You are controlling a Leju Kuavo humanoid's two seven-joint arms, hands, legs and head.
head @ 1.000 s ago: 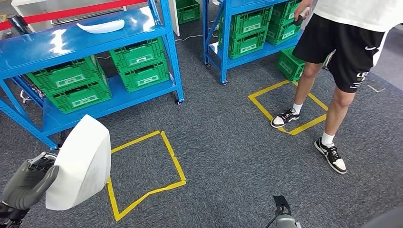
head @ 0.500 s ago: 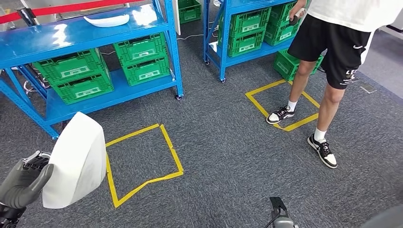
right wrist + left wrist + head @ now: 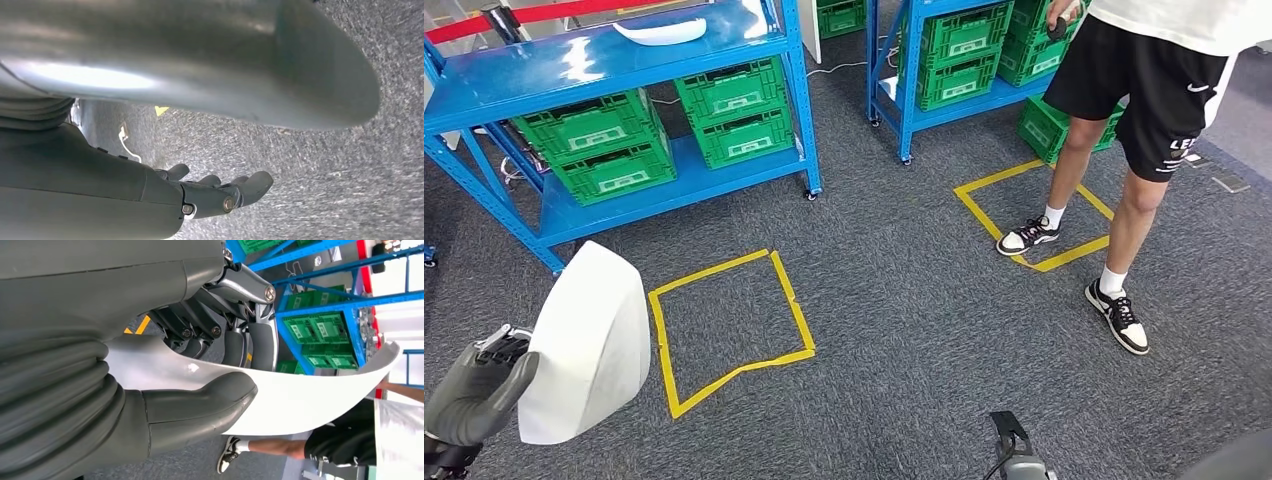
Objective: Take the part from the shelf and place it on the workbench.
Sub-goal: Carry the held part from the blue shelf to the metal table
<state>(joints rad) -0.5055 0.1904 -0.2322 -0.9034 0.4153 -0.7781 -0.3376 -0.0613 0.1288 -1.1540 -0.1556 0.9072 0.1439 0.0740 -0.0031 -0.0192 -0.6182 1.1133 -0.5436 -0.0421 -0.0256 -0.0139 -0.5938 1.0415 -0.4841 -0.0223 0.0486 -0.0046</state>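
Note:
My left hand point(image 3: 472, 397) holds a large white curved shell part point(image 3: 589, 340) at the lower left of the head view, above the grey carpet. In the left wrist view the thumb point(image 3: 200, 407) presses on the part's point(image 3: 305, 400) inner face and the dark fingers point(image 3: 250, 342) wrap behind it. My right hand point(image 3: 225, 192) hangs low over the carpet, its fingers apart and nothing in them. A second white part point(image 3: 662, 32) lies on the top of the blue shelf point(image 3: 574, 65).
Green crates point(image 3: 614, 150) fill the blue shelf's lower level. A second blue shelf point(image 3: 904, 80) with crates stands at the back right. A person point(image 3: 1144, 90) in black shorts stands by a yellow tape square point(image 3: 1034, 215). Another tape square point(image 3: 729, 330) marks the carpet beside me.
The whole picture has shifted, so the camera has moved relative to the shelves. The white part stays in my left hand. The person has kept their feet in place.

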